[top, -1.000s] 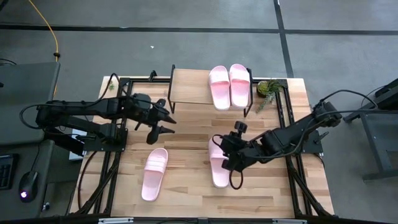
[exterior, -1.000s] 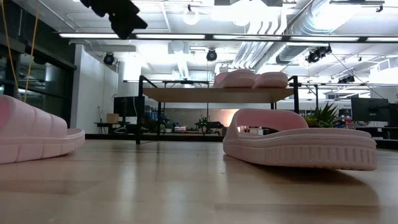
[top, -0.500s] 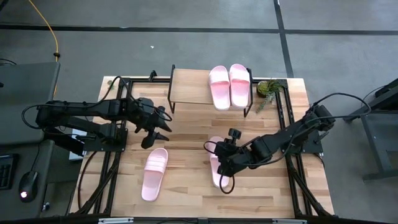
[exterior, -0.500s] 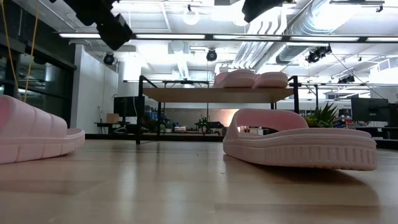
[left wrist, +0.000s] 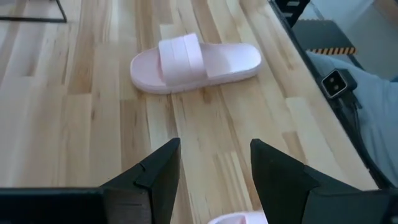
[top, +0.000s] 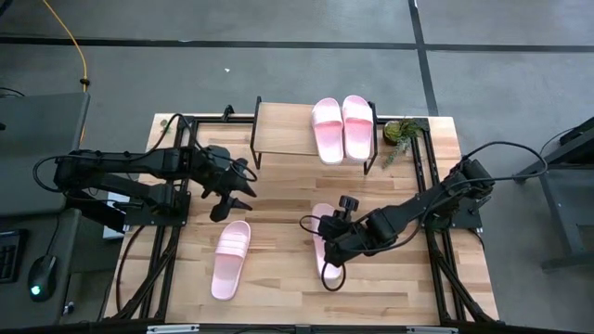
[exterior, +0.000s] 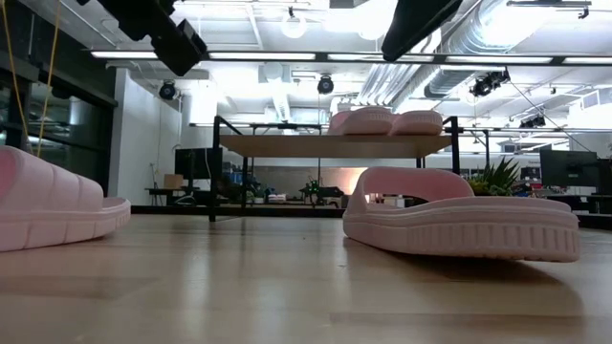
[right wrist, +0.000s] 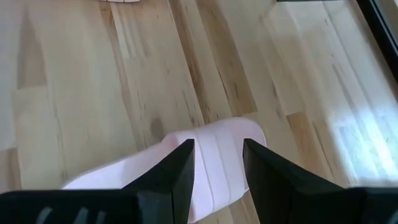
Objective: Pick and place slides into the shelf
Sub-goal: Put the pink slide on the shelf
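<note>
Wooden tabletop [top: 278, 288], right hand [right wrist: 216, 167] open above slide [right wrist: 211, 163]

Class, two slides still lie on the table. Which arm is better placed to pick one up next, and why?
The right. Its open gripper hangs directly over a slide, fingers either side of the strap. The left gripper, also open, sits short of the other slide, nearer the shelf.

Both arms are matte black, built of slim jointed segments with chunkier housings at the joints. Black cables loop loosely along the right arm [top: 436, 199] at centre right and the left arm [top: 130, 167] at centre left. Each ends in two flat, angular dark fingers [left wrist: 158, 177], wedge-shaped with bevelled edges [right wrist: 177, 171].
</note>
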